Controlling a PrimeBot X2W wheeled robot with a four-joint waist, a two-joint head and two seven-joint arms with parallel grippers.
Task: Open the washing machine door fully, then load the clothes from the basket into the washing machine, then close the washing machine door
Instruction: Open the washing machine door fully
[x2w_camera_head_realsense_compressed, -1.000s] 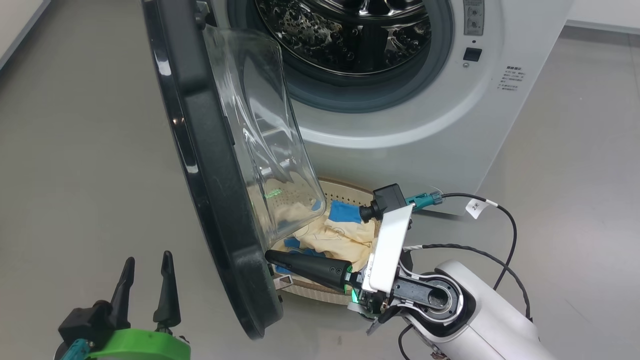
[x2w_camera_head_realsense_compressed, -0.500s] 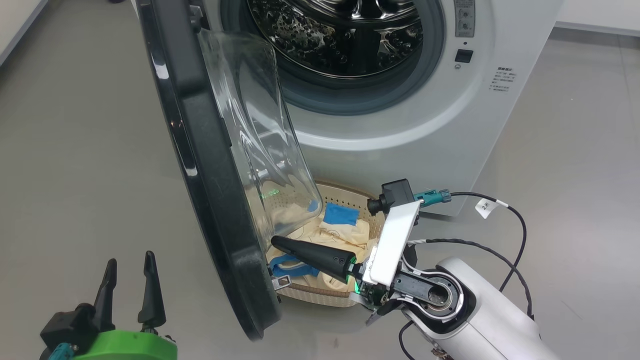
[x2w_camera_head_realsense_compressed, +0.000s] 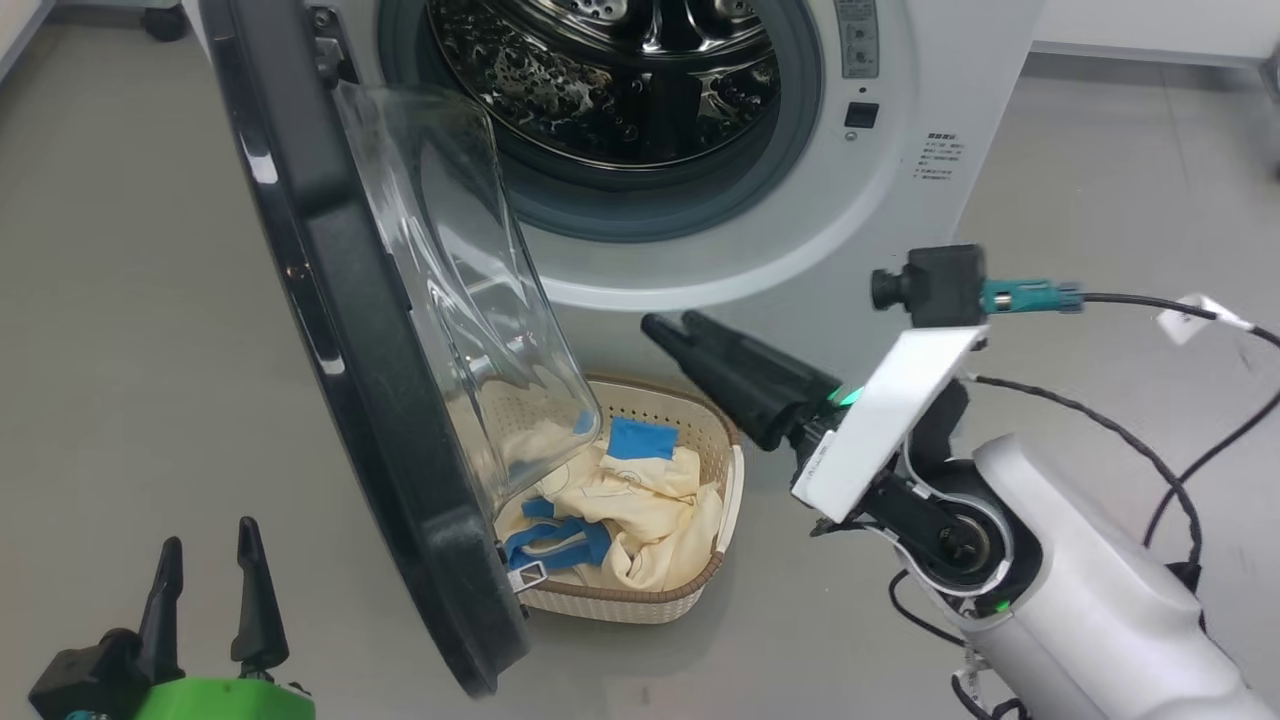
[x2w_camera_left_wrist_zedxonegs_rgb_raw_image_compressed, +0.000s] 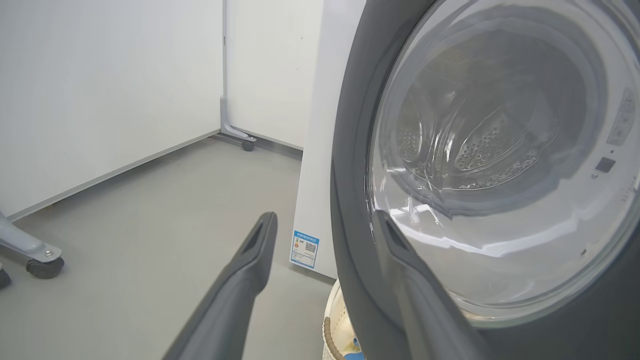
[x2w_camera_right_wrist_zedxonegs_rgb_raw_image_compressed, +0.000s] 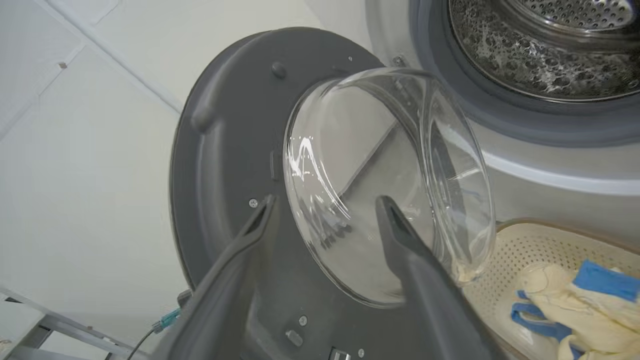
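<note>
beneath one open door (x2w_camera_head_realsense_compressed: 350, 330), one basket (x2w_camera_head_realsense_compressed: 640, 606).

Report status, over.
Left end effector open, empty. Right end effector open, empty. Clothes in basket. Washing machine door part-open, glass overhanging basket.

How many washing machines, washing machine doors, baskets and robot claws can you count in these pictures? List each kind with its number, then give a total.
washing machine: 1
washing machine door: 1
basket: 1
claws: 2, the left claw and the right claw
total: 5
</note>
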